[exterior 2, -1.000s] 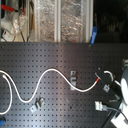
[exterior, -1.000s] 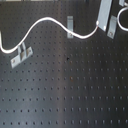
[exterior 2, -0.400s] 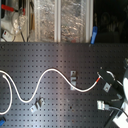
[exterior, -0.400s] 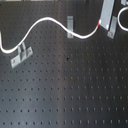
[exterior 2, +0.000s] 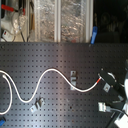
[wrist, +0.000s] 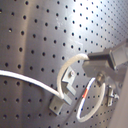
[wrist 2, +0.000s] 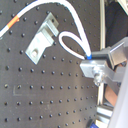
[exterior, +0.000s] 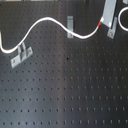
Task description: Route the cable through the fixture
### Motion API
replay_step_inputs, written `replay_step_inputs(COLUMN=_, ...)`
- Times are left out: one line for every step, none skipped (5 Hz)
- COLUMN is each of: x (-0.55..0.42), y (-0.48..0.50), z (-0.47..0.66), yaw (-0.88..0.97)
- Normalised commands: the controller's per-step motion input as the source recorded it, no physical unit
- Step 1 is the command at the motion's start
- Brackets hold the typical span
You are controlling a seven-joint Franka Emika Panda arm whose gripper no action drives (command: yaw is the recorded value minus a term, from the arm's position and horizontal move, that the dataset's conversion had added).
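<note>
three small grey metal clip fixtures (exterior: 71,23) stand on the black perforated board (exterior: 65,90), with the long thin white cable (exterior: 40,24) waving from the first exterior view's left edge to its upper right, where its red band (exterior: 101,22) sits. in the second wrist view the grey metal gripper (wrist 2: 95,67) has its fingers pinched on the cable's looped end.

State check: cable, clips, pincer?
cable: lying in waves on the board, end looped at the pincer
red band: beside the pincer
middle clip: cable passes at it
left clip: cable passes at its top
right clip: no cable visibly through it
pincer: shut on the cable
</note>
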Motion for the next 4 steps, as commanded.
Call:
replay_step_inputs(x=0.353, y=0.093, z=0.05, yaw=0.0)
replay_step_inputs(x=0.328, y=0.144, z=0.04, yaw=0.0)
replay_step_inputs(x=0.258, y=0.317, z=0.09, yaw=-0.01)
replay_step_inputs(x=0.249, y=0.428, z=0.11, yaw=0.0)
